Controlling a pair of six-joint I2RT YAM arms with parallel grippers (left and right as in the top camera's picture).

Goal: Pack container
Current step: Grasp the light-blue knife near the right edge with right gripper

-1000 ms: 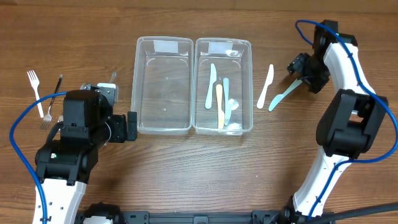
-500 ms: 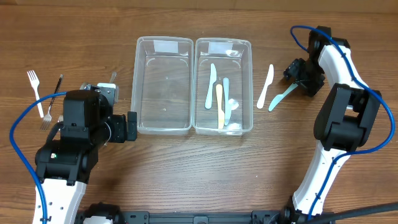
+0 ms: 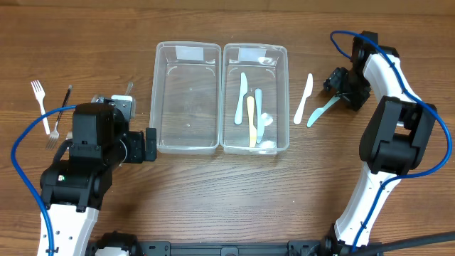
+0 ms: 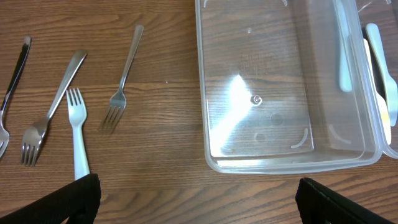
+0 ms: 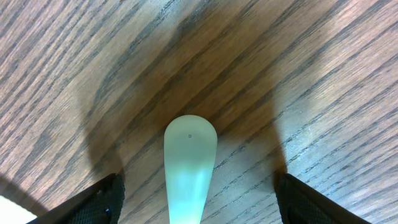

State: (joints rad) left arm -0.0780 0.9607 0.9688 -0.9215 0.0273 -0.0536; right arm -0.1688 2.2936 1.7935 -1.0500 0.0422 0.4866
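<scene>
Two clear containers stand side by side: the left one [image 3: 187, 97] is empty, the right one [image 3: 256, 97] holds several plastic knives. A white knife [image 3: 303, 98] and a light blue knife [image 3: 322, 110] lie on the table right of them. My right gripper [image 3: 341, 92] is open, low over the blue knife's handle [image 5: 189, 168], which lies between its fingers. My left gripper [image 3: 151, 144] is open and empty near the left container's [image 4: 280, 81] front left corner. Several forks [image 4: 121, 81] lie at the left.
A white plastic fork [image 3: 39, 105] and metal forks [image 3: 60, 117] lie on the table left of the left arm. The arms' blue cables loop near both table sides.
My right gripper moved slightly left and down over the blue knife's handle, then held still. The left arm has not moved.
</scene>
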